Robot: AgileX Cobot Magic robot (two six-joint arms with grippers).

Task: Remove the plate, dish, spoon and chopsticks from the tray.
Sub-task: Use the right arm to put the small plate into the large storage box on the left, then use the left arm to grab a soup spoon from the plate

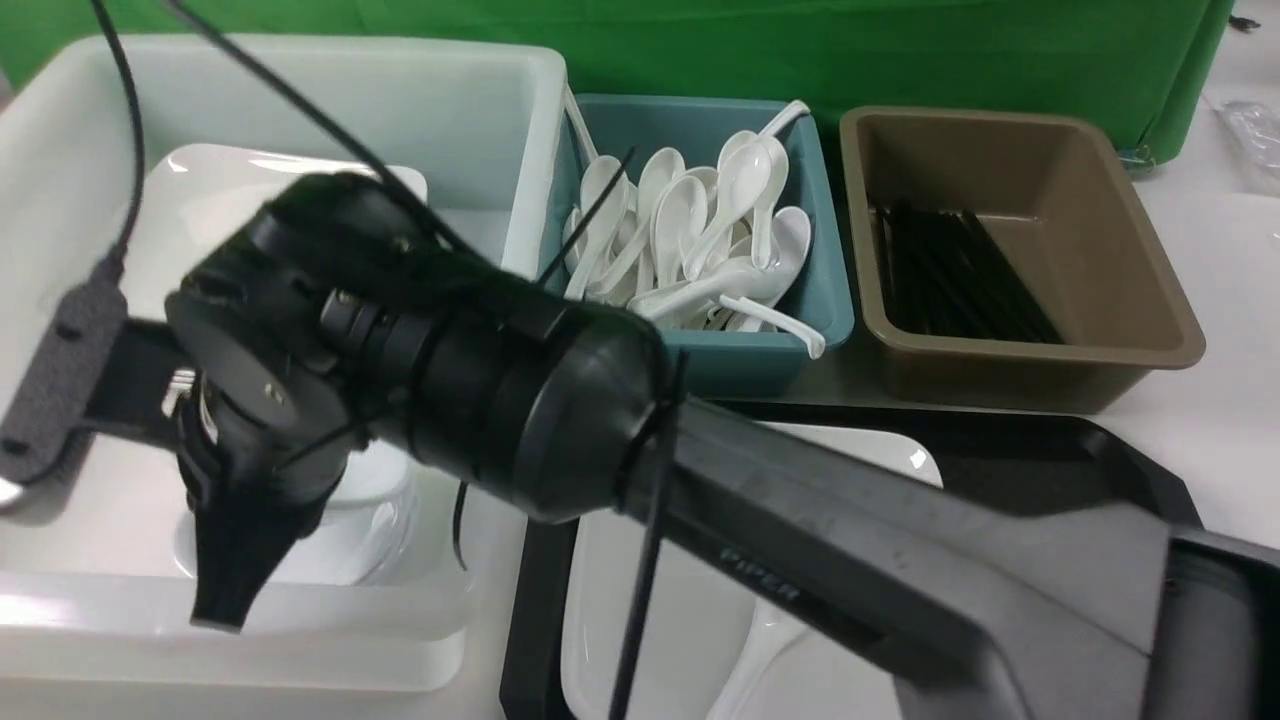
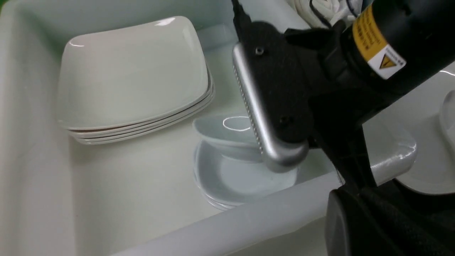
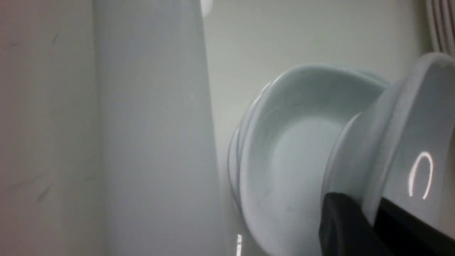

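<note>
Reaches with the right arm (image 1: pixel 850 540) from the bench's (image 1: pixel 1235 430) near right corner across the black tray (image 1: pixel 1130 470) and down into the white tub (image 1: pixel 540 150) along the left edge. Pinches the small white dish (image 3: pixel 401 142) by its rim between the right fingers (image 3: pixel 341 227), closed on it from both sides. Holds this dish tilted just above a stack of small dishes (image 2: pixel 241 181) in the tub's near part; cannot tell whether touching the top one. Shares the tub with a stack of square plates (image 2: pixel 131 71), farther in and apart from the small dishes. Shows nothing clear of the left fingers; closed all the same. Leaves the large square plate (image 1: pixel 690 640) lying on the tray at the bench's near edge, partly hidden under the right arm. Carries on that plate what looks like the spoon (image 1: pixel 765 660), only part of it in sight. Lines up two bins along the far edge beside the tub: a teal bin (image 1: pixel 760 360) heaped with white soup spoons (image 1: pixel 690 230), just beside the tub, then a brown bin (image 1: pixel 1040 370) with black chopsticks (image 1: pixel 960 280) lying on its floor. Backs all of this with a green cloth (image 1: pixel 900 40).
</note>
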